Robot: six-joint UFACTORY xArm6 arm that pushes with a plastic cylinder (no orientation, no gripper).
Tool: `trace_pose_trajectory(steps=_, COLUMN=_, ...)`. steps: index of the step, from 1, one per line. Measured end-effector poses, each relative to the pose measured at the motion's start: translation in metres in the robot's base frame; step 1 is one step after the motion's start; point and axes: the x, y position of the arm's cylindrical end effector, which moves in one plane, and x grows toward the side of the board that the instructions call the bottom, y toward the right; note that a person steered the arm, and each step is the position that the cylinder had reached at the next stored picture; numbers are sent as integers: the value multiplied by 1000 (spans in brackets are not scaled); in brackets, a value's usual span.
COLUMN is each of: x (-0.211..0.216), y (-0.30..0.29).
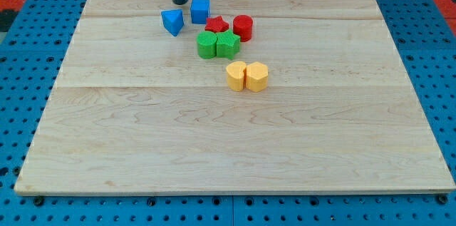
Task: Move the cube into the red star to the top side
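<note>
Near the worktop's (235,147) top edge, left of centre: rod's tip (179,2) down, just left of the blue cube (200,10), small gap, no clear contact. Blue triangular block (172,22) just below the tip. Red star (216,25) sits below-right of the cube, about touching it; red cylinder (243,27) beside the star on the view's right. Two green blocks (218,44) together under the star. Two yellow blocks (247,76) paired lower down. Tool is a bare rod, nothing to open or close
</note>
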Motion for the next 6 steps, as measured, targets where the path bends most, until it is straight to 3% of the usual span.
trace_pose_trajectory(steps=2, x=34, y=49)
trace_pose_trajectory(steps=4, x=-3, y=28)
trace_pose_trajectory(steps=5, x=24, y=103)
trace_pose_trajectory(steps=6, x=58, y=129)
